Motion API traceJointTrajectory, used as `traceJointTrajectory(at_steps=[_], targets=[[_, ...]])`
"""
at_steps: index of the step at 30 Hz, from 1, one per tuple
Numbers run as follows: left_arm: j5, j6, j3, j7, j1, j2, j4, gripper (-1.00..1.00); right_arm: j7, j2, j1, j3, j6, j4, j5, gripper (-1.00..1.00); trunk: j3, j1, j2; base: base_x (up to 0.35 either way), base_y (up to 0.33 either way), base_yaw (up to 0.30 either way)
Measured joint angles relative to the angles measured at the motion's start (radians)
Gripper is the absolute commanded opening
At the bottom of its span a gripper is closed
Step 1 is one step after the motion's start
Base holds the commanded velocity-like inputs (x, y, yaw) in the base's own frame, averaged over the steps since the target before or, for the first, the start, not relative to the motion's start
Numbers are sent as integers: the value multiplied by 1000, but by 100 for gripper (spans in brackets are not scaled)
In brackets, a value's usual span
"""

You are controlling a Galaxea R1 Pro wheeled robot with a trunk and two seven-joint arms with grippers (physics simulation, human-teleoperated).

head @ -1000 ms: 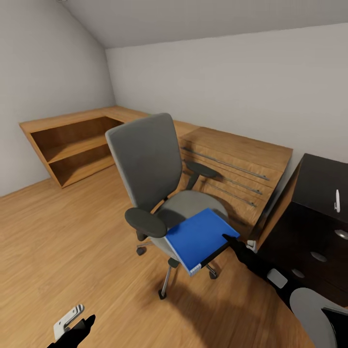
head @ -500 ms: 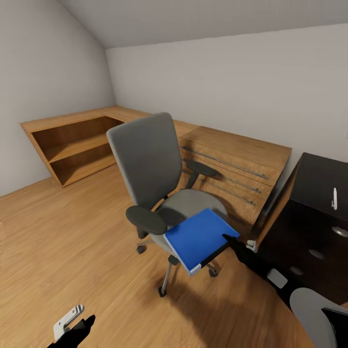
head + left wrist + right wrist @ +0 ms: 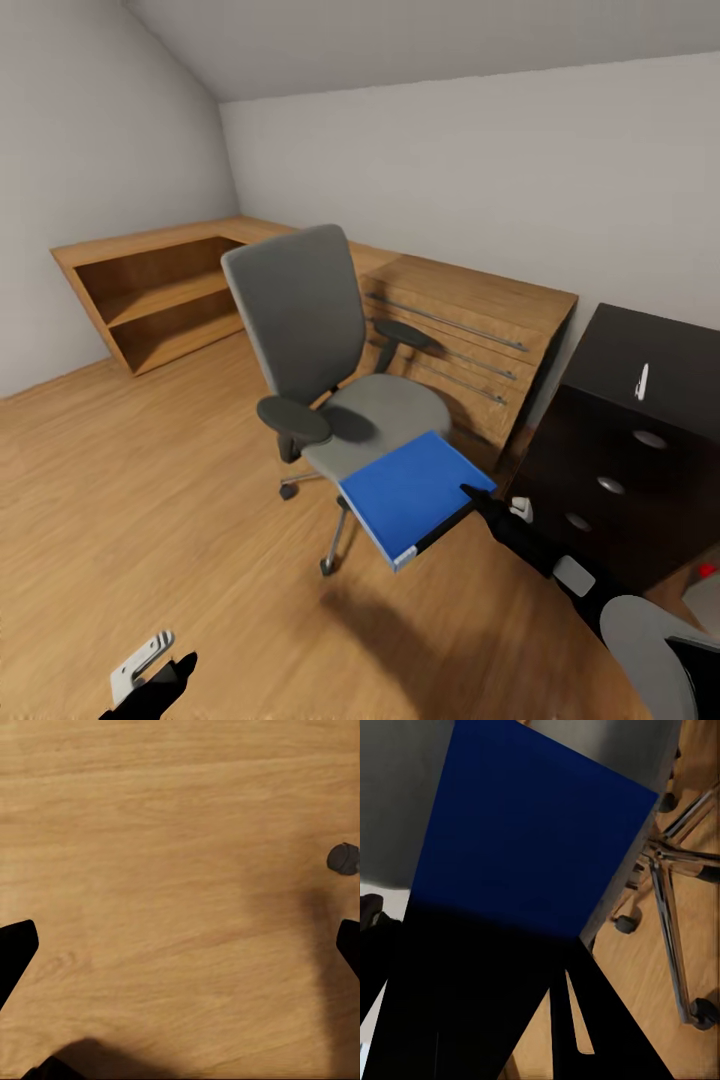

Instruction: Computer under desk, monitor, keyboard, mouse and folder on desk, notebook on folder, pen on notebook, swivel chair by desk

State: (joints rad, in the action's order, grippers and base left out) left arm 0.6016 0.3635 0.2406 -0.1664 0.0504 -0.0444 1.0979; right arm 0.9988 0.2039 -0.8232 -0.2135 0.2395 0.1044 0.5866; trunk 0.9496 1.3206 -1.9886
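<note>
Chair (image 3: 330, 370) sits further off now, right gripper (image 3: 478, 497) still clamping folder (image 3: 415, 492) nr dark cabinet (image 3: 620, 450); left gripper (image 3: 180, 945) wide.

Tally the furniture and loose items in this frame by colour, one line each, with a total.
Grey: 1, the swivel chair.
Blue: 1, the folder, gripped by the right gripper.
Light wood: 2, the open shelf unit and the drawer unit.
Dark: 1, the black cabinet.
White: 1, the pen.
Total: 6, not counting the bits at the lower right edge.

The wooden floor (image 3: 150, 480) carries the swivel chair (image 3: 330, 390), low shelving (image 3: 160, 300) and dark cabinet (image 3: 620, 440).
</note>
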Motion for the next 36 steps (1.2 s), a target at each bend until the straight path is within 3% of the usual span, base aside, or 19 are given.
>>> traceJointTrajectory(at_steps=[5, 36], targets=[[0, 0, -1, 0, 0, 0, 0, 100, 0, 1, 0, -1, 0, 0, 0, -100, 0, 0, 0, -53, -34, 0], [0, 0, -1, 0, 0, 1, -3, 100, -2, 0, 0, -1, 0, 0, 0, -100, -97, -119, 217, -2, -1, 0]])
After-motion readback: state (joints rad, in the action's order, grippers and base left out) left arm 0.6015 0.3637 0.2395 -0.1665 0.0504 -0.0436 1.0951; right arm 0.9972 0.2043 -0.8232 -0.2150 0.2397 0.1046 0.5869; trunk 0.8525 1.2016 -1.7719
